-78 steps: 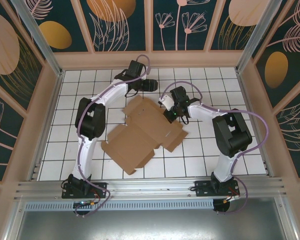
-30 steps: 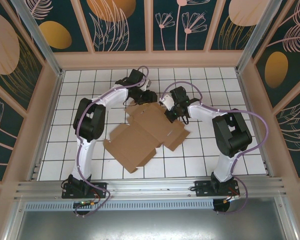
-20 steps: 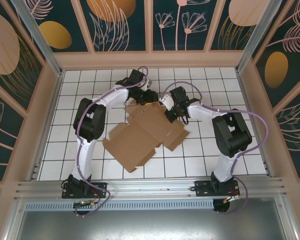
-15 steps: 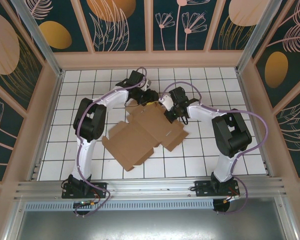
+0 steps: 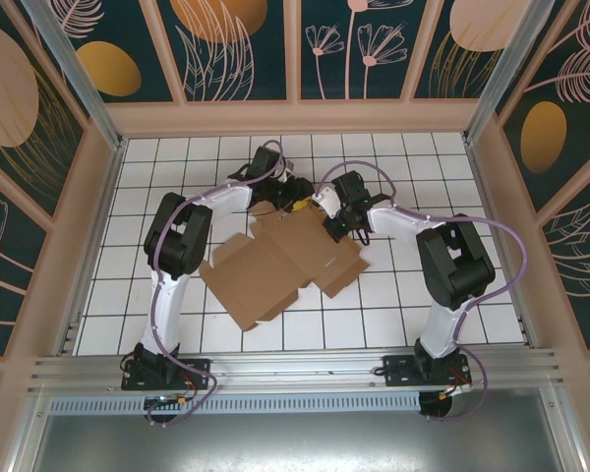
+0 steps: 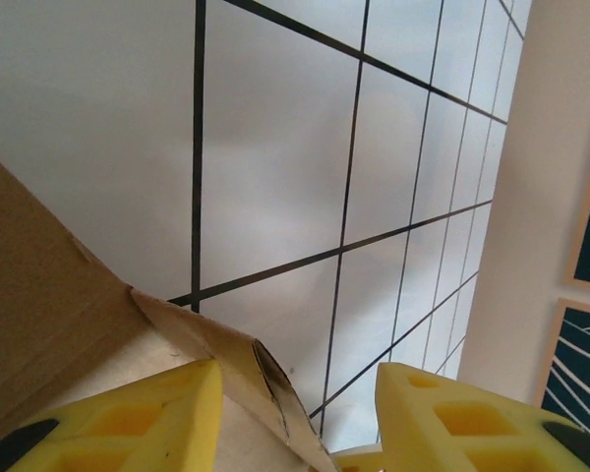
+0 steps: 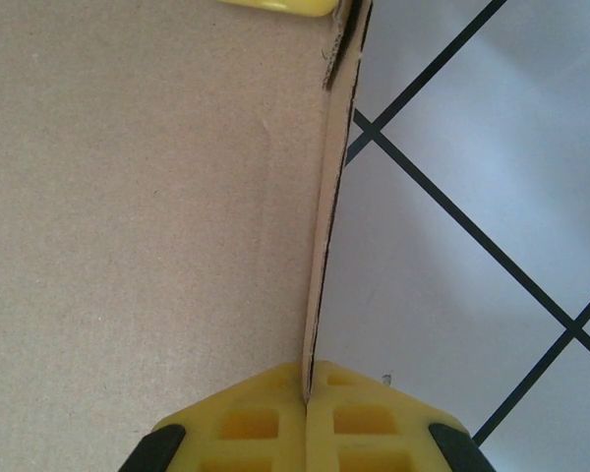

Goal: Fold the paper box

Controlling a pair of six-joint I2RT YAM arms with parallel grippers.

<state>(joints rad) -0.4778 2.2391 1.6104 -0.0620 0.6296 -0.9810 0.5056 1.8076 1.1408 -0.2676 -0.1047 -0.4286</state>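
From above, the paper box [image 5: 275, 265] lies unfolded and mostly flat on the tiled table [image 5: 140, 295]. Both arms reach in over its far edge. The left gripper [image 5: 293, 200] sits at the far corner panel, and the right gripper [image 5: 331, 228] is just beside it on the same panel's side edge.

In the left wrist view, the left gripper [image 6: 295, 418] is unclenched. A raised flap corner of the box [image 6: 69, 334] pokes up between its yellow fingers [image 6: 128, 418], close to one finger and apart from the other. The gripper looks placed to straddle the flap and close on it, with white tiles [image 6: 275, 147] beyond.

In the right wrist view, the right gripper [image 7: 305, 418] is clenched on the box [image 7: 147, 197]. The thin cardboard edge runs straight out from the seam between its fingertips. This pinch probably holds the flap upright off the table [image 7: 452, 177] and steadies it while the other arm takes hold.
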